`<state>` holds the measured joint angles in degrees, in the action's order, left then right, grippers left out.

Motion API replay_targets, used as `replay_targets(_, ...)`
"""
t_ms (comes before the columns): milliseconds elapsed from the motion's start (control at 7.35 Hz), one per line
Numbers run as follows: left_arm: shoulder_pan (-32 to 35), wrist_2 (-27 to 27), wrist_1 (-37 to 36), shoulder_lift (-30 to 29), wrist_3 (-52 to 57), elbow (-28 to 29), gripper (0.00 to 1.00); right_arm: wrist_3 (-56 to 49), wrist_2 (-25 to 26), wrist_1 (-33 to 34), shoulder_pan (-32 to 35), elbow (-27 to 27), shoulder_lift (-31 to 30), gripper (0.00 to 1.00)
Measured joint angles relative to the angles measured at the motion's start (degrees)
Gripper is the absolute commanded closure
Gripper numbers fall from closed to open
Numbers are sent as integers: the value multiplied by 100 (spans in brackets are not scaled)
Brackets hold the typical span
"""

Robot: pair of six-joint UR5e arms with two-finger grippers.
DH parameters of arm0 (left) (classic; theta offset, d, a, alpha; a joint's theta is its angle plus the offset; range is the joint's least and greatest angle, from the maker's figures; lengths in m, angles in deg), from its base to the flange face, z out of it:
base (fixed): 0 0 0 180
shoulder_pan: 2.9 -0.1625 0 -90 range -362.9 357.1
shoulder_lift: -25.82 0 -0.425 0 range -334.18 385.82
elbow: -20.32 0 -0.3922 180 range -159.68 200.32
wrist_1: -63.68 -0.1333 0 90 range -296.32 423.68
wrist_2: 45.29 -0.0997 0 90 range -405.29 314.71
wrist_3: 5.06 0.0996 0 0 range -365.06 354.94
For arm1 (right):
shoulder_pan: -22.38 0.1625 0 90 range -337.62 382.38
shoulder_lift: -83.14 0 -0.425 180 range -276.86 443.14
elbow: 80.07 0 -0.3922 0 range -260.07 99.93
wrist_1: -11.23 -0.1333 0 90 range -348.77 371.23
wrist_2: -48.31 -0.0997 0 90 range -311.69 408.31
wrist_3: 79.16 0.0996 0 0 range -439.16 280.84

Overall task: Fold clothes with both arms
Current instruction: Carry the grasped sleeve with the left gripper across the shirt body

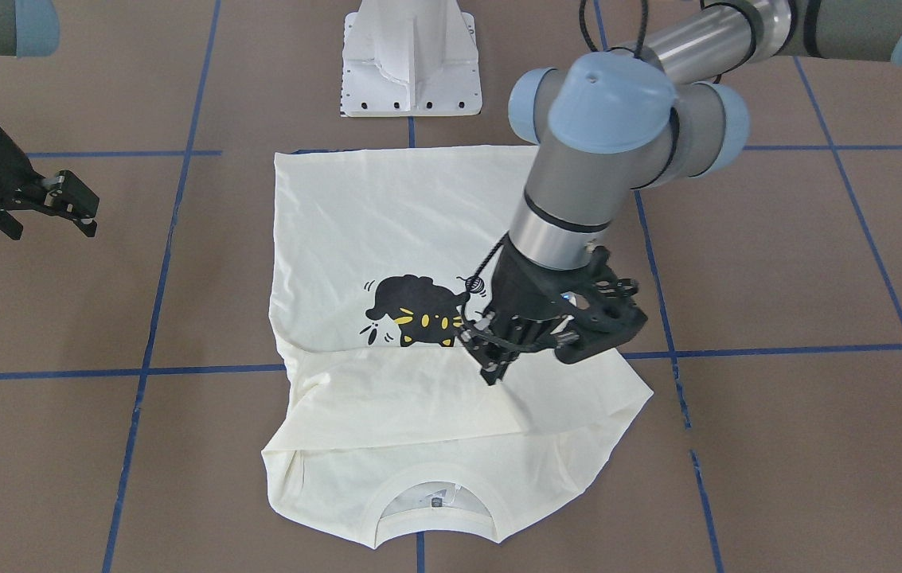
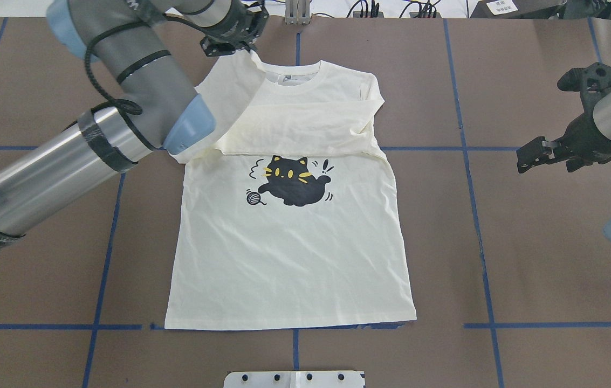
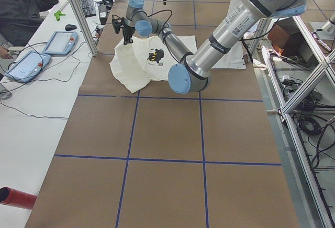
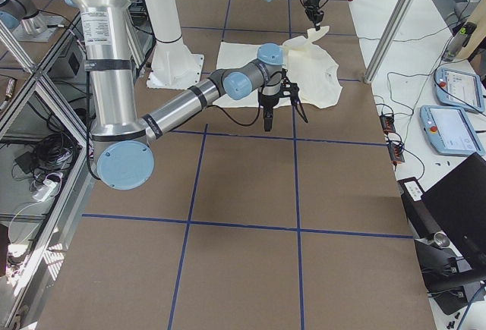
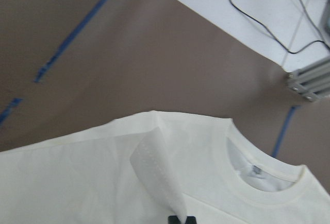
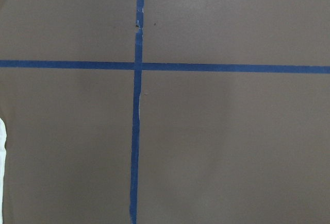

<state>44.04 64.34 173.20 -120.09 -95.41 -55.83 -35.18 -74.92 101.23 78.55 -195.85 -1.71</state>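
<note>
The cream long-sleeved T-shirt [image 2: 289, 258] lies front up on the brown table, with the black cat print [image 2: 294, 180] showing and its collar on the far side. One sleeve [image 2: 305, 126] is folded across the chest. My left gripper [image 2: 230, 46] is over the shirt's far left shoulder, shut on the other sleeve's cuff [image 5: 154, 167], which it holds lifted; it also shows in the front view [image 1: 493, 372]. My right gripper [image 2: 537, 156] hangs open and empty over bare table, well to the right of the shirt, which is on the left in the front view [image 1: 72, 205].
The white pedestal base [image 1: 411, 64] stands at the near table edge behind the shirt's hem. Blue tape lines [image 6: 136, 131] grid the table. An operator [image 3: 21, 8] sits at a side desk with tablets [image 3: 57, 42] beyond the far edge.
</note>
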Motion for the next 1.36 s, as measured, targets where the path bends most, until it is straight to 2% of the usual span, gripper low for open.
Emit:
replay_targets(272, -291, -79, 880, -260, -325, 838, 100, 12, 0, 5, 0, 9, 8, 0)
replay_targets(544, -462, -295, 1246, -584, -458, 1504, 100, 33, -4, 8, -1, 14, 24, 0)
replay_targets(680, -619, -463, 1348, -789, -522, 1800, 84, 37, -2, 8, -4, 23, 30, 0)
replay_targets(816, -827, -767, 1515, -953, -634, 2061, 1, 41, -1, 9, -6, 31, 37, 0)
replay_targets(1088, -1119, -1187, 1897, -1090, -770, 2411, 0, 48, 0, 9, -9, 40, 52, 0)
replay_targets(1360, -1203, -1249, 2145, -1008, -588, 2375, 0, 49, -5, 9, -9, 41, 64, 0)
